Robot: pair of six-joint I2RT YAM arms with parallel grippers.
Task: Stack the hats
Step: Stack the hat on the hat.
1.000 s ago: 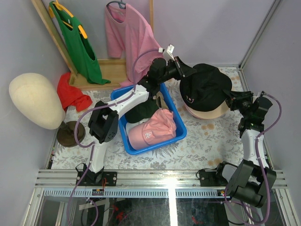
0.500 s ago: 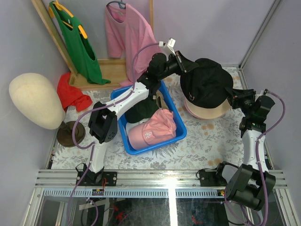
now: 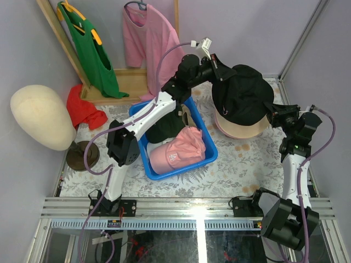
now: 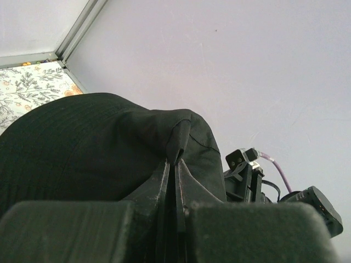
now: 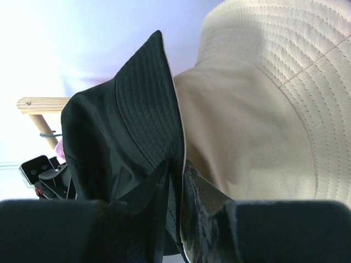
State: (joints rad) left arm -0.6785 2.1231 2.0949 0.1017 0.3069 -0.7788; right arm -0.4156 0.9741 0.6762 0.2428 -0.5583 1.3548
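A black bucket hat (image 3: 241,101) hangs between both grippers, over a tan bucket hat (image 3: 241,130) on the table at the back right. My left gripper (image 3: 219,68) is shut on the black hat's far left brim; the pinched fold shows in the left wrist view (image 4: 176,156). My right gripper (image 3: 272,113) is shut on the hat's right brim (image 5: 174,164), with the tan hat (image 5: 258,109) right beside it. A pink cap (image 3: 176,148) and a dark green cap (image 3: 164,129) lie in the blue bin (image 3: 211,150).
A cream mannequin head (image 3: 41,116) on a stand is at the left, with a red cloth (image 3: 85,109) behind it. Green (image 3: 90,49) and pink (image 3: 151,41) T-shirts hang on a wooden rack at the back. Walls close in at the right.
Both grippers have carried the black hat a little right and toward the back, so more of the tan hat's front shows from under it. The left arm has stretched further out.
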